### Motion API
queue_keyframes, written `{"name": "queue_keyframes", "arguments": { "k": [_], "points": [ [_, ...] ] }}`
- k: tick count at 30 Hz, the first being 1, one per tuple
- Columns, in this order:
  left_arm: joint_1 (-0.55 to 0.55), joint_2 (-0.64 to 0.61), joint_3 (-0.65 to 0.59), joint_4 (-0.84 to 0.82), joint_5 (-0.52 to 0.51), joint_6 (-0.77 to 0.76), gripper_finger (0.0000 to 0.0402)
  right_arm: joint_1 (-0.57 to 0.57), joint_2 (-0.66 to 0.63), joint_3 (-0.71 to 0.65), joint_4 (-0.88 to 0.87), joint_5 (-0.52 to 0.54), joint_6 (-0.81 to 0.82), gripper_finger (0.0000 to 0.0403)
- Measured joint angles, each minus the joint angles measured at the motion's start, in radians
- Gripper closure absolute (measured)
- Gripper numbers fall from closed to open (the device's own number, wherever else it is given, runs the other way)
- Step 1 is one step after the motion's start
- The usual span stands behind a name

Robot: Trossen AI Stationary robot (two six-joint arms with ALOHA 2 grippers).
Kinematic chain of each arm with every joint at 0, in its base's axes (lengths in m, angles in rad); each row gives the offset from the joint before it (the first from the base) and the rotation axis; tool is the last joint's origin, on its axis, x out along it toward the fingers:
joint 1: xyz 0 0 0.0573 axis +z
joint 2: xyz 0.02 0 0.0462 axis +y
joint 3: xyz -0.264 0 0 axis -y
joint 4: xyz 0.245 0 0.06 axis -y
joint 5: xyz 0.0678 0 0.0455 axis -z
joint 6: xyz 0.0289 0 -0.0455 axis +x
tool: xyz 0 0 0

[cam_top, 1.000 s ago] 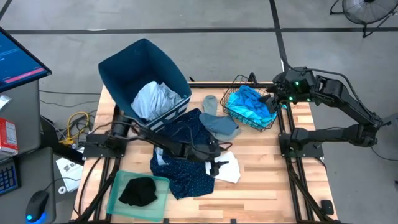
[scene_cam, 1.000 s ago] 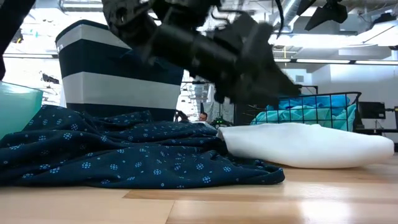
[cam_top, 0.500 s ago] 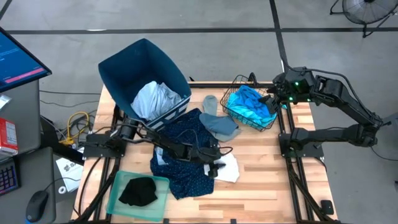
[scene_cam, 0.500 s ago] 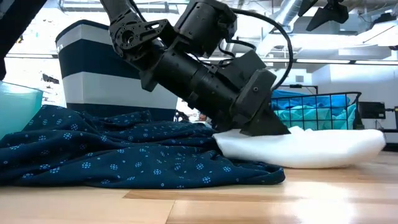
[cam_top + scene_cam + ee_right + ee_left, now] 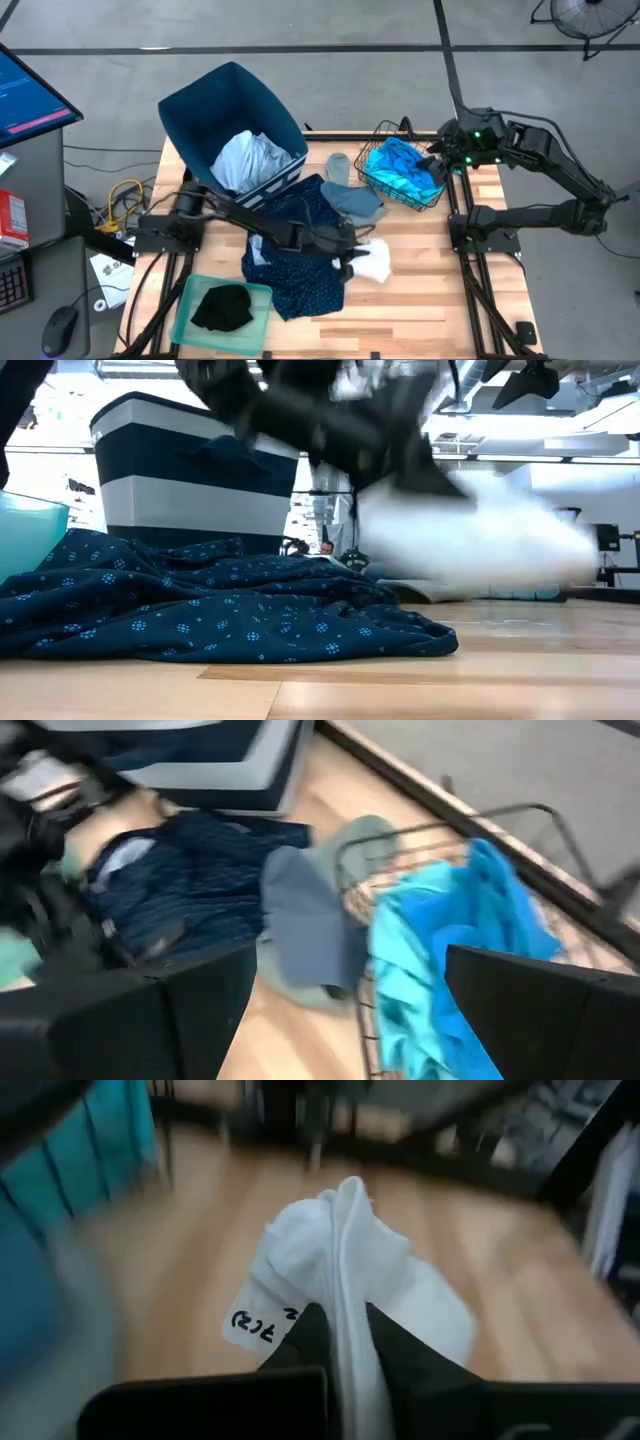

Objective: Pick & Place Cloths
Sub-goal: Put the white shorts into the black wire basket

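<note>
White cloth (image 5: pixel 374 260) is pinched in the left claw (image 5: pixel 352 258), bunched and lifted clear of the wooden worktop (image 5: pixel 420 290) near its middle. In the left wrist view the two dark fingers (image 5: pixel 395 1365) press together on a fold of it, and a small printed label hangs from it. Just beside it, a dotted navy cloth (image 5: pixel 300 250) lies spread on the worktop. A grey cloth (image 5: pixel 352 198) lies between that and a wire basket (image 5: pixel 436 195), which holds turquoise and bright blue cloths (image 5: pixel 400 166). A pale blue cloth (image 5: pixel 250 158) sits in the tilted dark blue bin (image 5: pixel 205 105). A black cloth (image 5: pixel 222 306) lies on the green tray (image 5: pixel 190 290). The right claw (image 5: pixel 443 158) hovers beside the basket, fingers (image 5: pixel 530 1010) spread, holding nothing.
</note>
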Motion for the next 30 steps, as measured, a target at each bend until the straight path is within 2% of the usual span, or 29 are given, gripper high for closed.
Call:
{"name": "queue_keyframes", "arguments": {
  "k": [6,11,15,20,30],
  "points": [
    [0.001,-0.236,-0.018,-0.006,-0.162,0.205,0.0393,0.104,0.001,0.000,0.095,-0.089,-0.017,0.0085],
    [0.020,-0.418,-0.031,-0.066,-0.340,0.345,0.0393,0.224,0.004,0.000,0.244,-0.079,-0.019,0.0085],
    [0.037,-0.523,-0.032,-0.083,-0.403,0.397,0.0393,0.298,0.035,0.000,0.351,-0.016,-0.029,0.0085],
    [0.043,-0.587,-0.032,-0.085,-0.435,0.447,0.0393,0.348,0.125,0.000,0.427,0.043,-0.074,0.0085],
    [0.043,-0.601,-0.032,-0.100,-0.472,0.478,0.0393,0.385,0.300,-0.001,0.656,0.018,-0.149,0.0085]
  ]
}}
